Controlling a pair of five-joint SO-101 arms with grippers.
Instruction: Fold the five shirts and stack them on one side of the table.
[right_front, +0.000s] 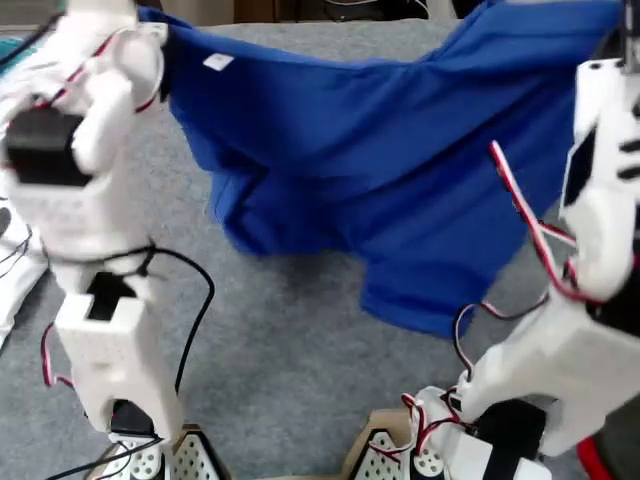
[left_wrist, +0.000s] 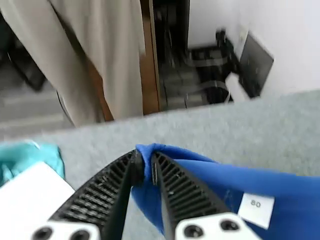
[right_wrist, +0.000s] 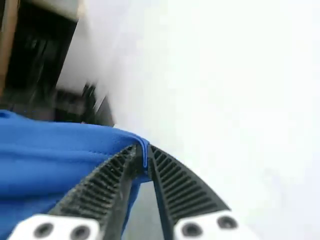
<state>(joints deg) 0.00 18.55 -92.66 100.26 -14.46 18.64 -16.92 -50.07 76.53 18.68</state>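
Note:
A blue shirt (right_front: 390, 170) hangs stretched between both raised arms above the grey table (right_front: 280, 330), its lower part draping down onto the cloth. My left gripper (left_wrist: 146, 162) is shut on the shirt's (left_wrist: 220, 190) edge near the white neck label (left_wrist: 255, 205), at the far left of the table. My right gripper (right_wrist: 144, 156) is shut on the opposite hem of the blue shirt (right_wrist: 55, 155), lifted high at the far right. The left arm (right_front: 90, 130) and right arm (right_front: 600, 200) stand tall at either side.
A white shirt (left_wrist: 30, 195) and a teal one (left_wrist: 25, 155) lie at the table's far left. White cloth (right_front: 15, 270) hangs over the left edge. Beyond the table's back edge are a beige curtain (left_wrist: 100, 55) and dark shelving (left_wrist: 200, 65).

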